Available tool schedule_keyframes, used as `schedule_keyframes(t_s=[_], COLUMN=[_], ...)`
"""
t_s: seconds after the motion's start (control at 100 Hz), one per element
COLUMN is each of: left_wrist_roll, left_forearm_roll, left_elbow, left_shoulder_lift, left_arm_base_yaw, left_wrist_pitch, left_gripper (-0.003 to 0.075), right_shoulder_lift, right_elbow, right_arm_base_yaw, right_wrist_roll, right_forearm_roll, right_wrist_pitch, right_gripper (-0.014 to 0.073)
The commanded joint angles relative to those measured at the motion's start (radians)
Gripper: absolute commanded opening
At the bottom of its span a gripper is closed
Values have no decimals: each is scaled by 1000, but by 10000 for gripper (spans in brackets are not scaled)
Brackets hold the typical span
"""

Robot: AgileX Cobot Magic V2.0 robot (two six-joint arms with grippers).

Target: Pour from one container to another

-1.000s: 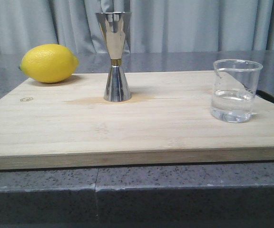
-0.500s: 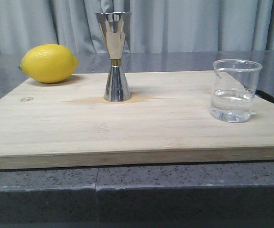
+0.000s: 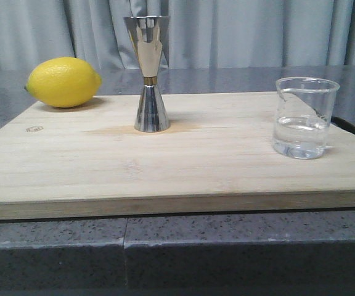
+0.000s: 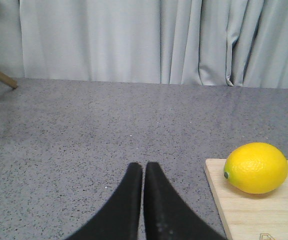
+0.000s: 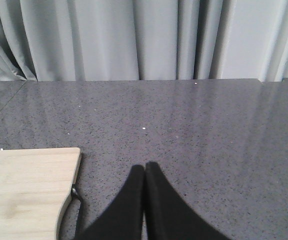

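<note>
Clear glass beaker with a pouring lip (image 3: pixel 306 117), part full, stands untouched on the pale wooden board (image 3: pixel 165 166), well apart from the clenched, empty left claw (image 4: pixel 143 170) and right claw (image 5: pixel 144 170), so grasping and pouring into the shiny metal jigger (image 3: pixel 149 74) remain.

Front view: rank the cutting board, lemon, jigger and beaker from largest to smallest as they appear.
1. Wooden cutting board, by far the largest.
2. Metal jigger, tallest.
3. and 4. Lemon and glass beaker look alike in extent; the beaker stands nearer the camera, so I won't rank them.
</note>
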Motion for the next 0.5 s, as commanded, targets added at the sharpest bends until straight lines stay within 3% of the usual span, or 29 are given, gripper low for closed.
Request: schedule_keyframes(t_s=[0.0,0.39,0.49], left_wrist_roll=[0,0,0], left_forearm_roll=[-8,-21,-18], left_elbow=[-35,-35,-35], left_shoulder_lift=[10,10,10], left_arm_base_yaw=[-1,-1,-1], left_wrist_pitch=[-87,-87,-87], left_gripper=[-19,-18,27], right_shoulder_lift=[15,15,15], right_elbow=[-33,-33,-33], right_arm_base_yaw=[-3,-3,-3], right_wrist_roll=[-2,-2,-2], right_forearm_roll=[-2,-2,-2], right_wrist_pitch=[-72,-72,-74], right_gripper=[-71,-69,-1])
